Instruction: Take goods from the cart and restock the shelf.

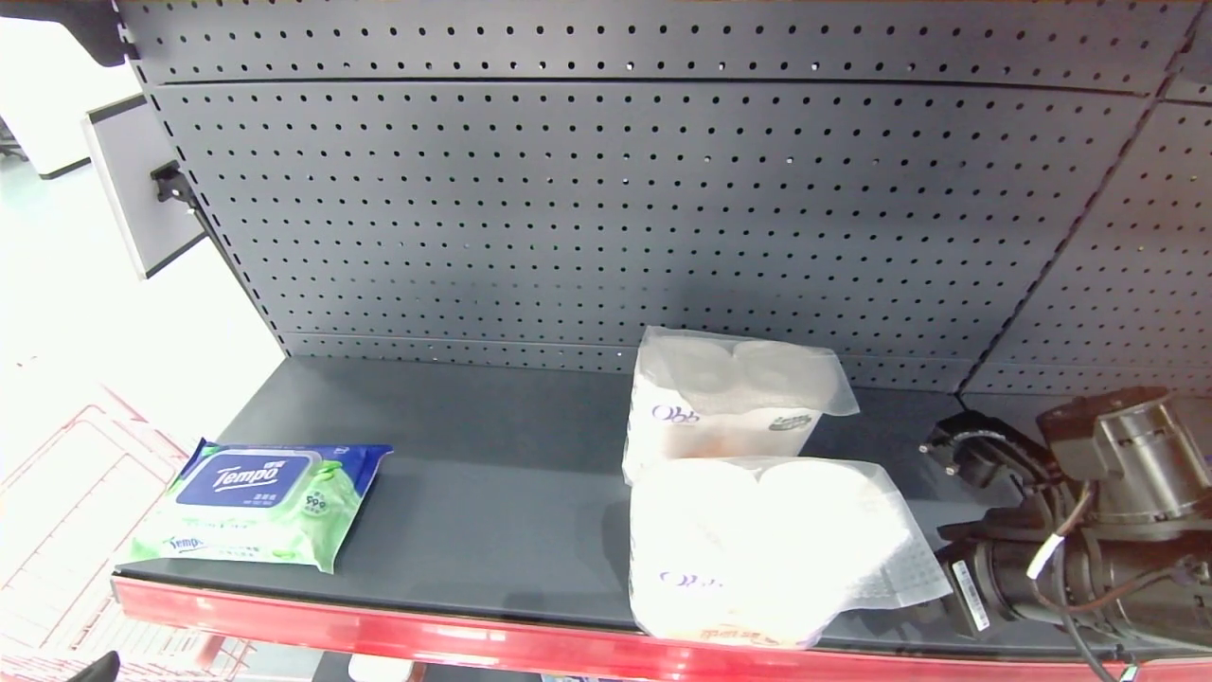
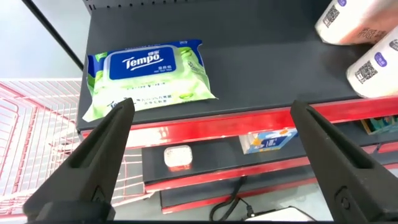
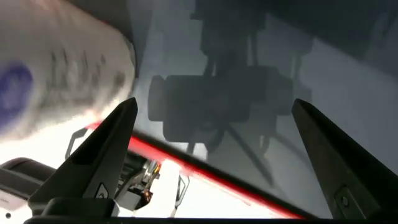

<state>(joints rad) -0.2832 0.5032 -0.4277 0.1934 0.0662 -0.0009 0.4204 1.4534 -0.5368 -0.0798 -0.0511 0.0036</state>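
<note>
Left gripper (image 2: 211,104), released, hangs before the red-edged dark grey metal shelf (image 2: 261,68); right gripper (image 3: 214,106), also released, low over it.

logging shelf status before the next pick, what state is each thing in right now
wet wipes pack, lying flat at the left front of the shelf, lid shut
rear toilet roll pack, upright on the shelf, wrapped
front toilet roll pack, upright at the front edge, wrapped
left end effector, open, empty
right end effector, open, empty
</note>
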